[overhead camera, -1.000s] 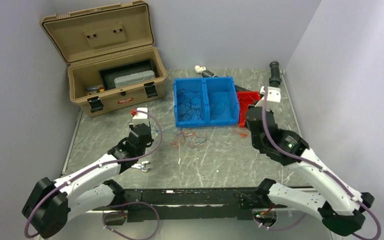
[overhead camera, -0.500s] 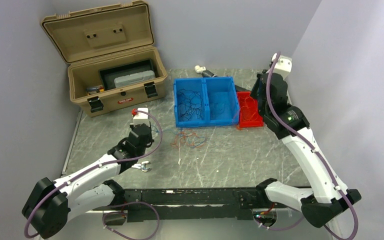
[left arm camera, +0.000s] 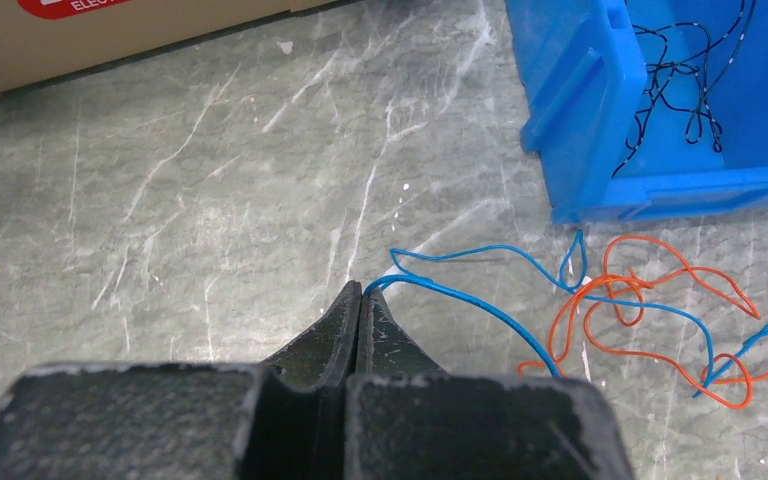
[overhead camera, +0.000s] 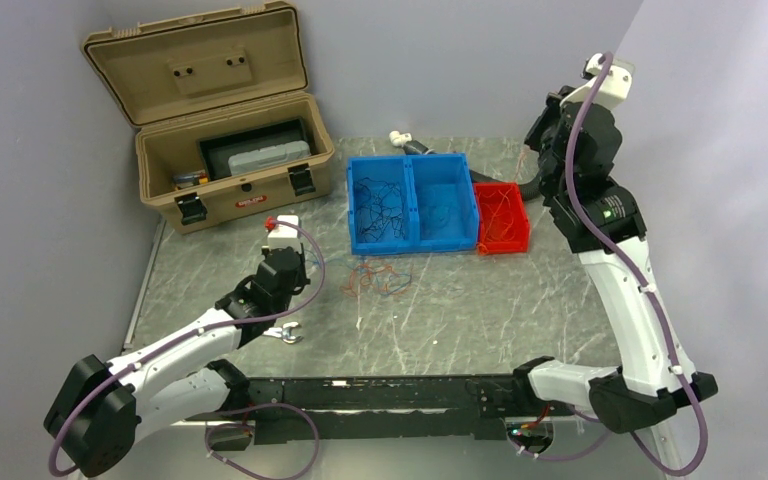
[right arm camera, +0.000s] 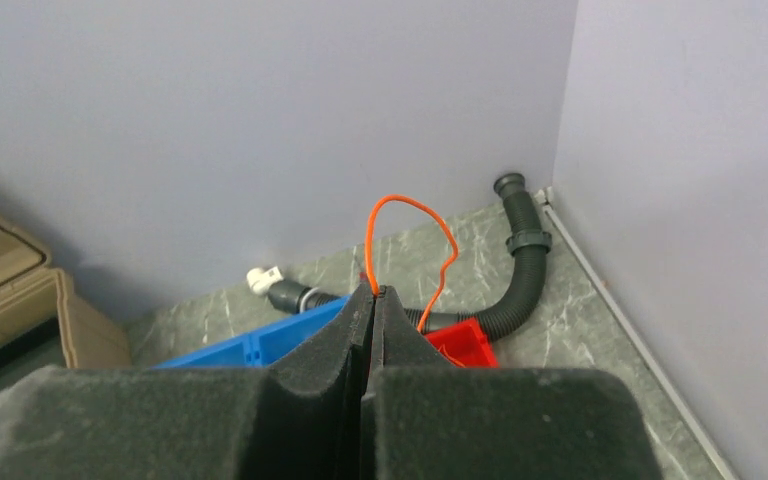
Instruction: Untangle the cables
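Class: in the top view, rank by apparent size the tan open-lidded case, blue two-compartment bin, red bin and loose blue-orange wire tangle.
1. tan open-lidded case
2. blue two-compartment bin
3. red bin and blue-orange wire tangle: too alike to rank

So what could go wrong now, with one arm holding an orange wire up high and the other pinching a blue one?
1. The right gripper pinches the thin orange wire only at its very tips; it might slip and land outside the red bin.
2. The left gripper holds a blue wire that threads through orange loops on the table; pulling could tighten that tangle rather than free it.
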`<state>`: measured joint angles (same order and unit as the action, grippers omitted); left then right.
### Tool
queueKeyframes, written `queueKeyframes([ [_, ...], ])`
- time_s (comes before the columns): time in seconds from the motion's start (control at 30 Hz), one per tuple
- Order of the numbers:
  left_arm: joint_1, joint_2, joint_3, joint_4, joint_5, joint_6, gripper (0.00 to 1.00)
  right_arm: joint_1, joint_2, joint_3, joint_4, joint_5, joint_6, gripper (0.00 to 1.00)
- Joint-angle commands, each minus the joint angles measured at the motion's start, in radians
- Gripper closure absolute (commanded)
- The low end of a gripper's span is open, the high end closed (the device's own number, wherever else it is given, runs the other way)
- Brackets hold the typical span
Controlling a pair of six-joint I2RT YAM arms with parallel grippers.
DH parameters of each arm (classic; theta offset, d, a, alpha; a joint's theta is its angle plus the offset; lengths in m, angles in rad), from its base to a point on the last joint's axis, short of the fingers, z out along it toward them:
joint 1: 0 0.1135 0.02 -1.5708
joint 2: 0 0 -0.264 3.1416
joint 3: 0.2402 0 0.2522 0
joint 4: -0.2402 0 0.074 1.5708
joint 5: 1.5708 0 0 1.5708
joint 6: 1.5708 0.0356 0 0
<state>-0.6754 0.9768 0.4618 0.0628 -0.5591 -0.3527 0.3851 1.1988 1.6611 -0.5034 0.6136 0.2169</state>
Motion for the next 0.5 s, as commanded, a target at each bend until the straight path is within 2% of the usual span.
queueKeyframes([
  [0.0, 0.001, -0.010, 0.001, 0.038, 0.019, 0.019, 1.00, -0.030, 0.031, 0.075, 0.041, 0.005, -0.037, 1.00],
  [0.23, 0.001, -0.001, 0.004, 0.039, 0.019, 0.021, 1.00, -0.052, 0.072, 0.164, 0.044, -0.028, -0.031, 1.00],
  [0.47, 0.001, 0.008, 0.006, 0.044, 0.023, 0.026, 1.00, -0.070, 0.149, 0.359, 0.017, -0.061, -0.050, 1.00],
])
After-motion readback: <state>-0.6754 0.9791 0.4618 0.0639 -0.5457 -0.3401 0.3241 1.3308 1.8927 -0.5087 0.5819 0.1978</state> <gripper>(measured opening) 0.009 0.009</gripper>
